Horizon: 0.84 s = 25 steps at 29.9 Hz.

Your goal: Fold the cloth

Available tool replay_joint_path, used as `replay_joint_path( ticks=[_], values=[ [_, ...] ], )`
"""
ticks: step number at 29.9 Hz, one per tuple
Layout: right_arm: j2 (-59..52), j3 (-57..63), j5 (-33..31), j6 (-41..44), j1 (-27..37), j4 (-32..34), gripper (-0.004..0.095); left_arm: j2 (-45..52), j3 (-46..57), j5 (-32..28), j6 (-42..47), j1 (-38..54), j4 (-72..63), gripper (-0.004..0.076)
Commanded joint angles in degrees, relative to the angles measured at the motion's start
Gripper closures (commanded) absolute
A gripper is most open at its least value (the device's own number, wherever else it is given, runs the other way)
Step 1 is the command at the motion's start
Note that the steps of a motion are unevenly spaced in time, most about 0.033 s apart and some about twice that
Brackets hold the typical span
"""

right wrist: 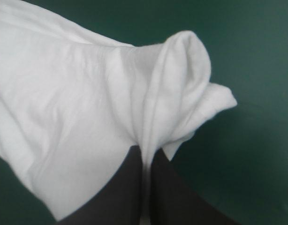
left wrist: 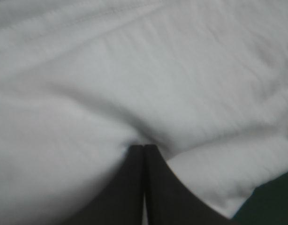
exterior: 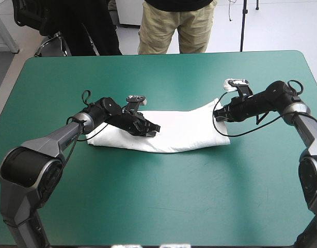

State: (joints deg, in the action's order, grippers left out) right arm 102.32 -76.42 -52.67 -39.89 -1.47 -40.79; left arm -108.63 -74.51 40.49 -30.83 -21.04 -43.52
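The white T-shirt (exterior: 174, 132) lies as a long folded band across the middle of the teal-green table (exterior: 163, 206). My left gripper (exterior: 154, 129) rests on its left part; in the left wrist view the fingers (left wrist: 155, 187) meet in a point pressed into the T-shirt (left wrist: 134, 84), cloth puckered at the tips. My right gripper (exterior: 218, 114) holds the band's right end, lifted slightly off the table. In the right wrist view a ridge of the T-shirt (right wrist: 87, 117) runs between the nearly closed fingers (right wrist: 172, 192), with a corner sticking up ahead.
Bare teal-green cover (right wrist: 256, 140) surrounds the T-shirt on every side, wide toward the near edge. A strip of it (left wrist: 270, 201) shows beside the left gripper.
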Motion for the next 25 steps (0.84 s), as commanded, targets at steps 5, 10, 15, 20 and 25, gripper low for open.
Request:
replay_joint_path(
  ticks=[5, 10, 15, 20, 25],
  values=[
    [-4.41, -11.40, -4.65, 5.52, -9.09, 1.77, 0.0920, 15.91, -5.82, -1.21, 9.48, -0.04, 20.75, 0.0741],
    [-2.51, -21.34, -4.51, 12.95, -20.00, 8.91, 0.0920, 26.49, -12.12, 8.50, 18.45, -0.04, 42.20, 0.0741],
    [3.88, -33.64, -4.86, 18.20, -29.21, 11.77, 0.0920, 34.87, -17.77, 21.49, 22.34, -0.04, 52.06, 0.0741],
    [15.01, -49.56, -9.55, 23.31, -34.93, 14.32, 0.0920, 38.85, -20.62, 30.60, 23.94, -0.04, 53.57, 0.0741],
    [26.57, -66.56, -13.34, 26.33, -38.18, 14.38, 0.0920, 41.06, -20.72, 33.48, 23.94, -0.04, 53.84, 0.0741]
  ],
)
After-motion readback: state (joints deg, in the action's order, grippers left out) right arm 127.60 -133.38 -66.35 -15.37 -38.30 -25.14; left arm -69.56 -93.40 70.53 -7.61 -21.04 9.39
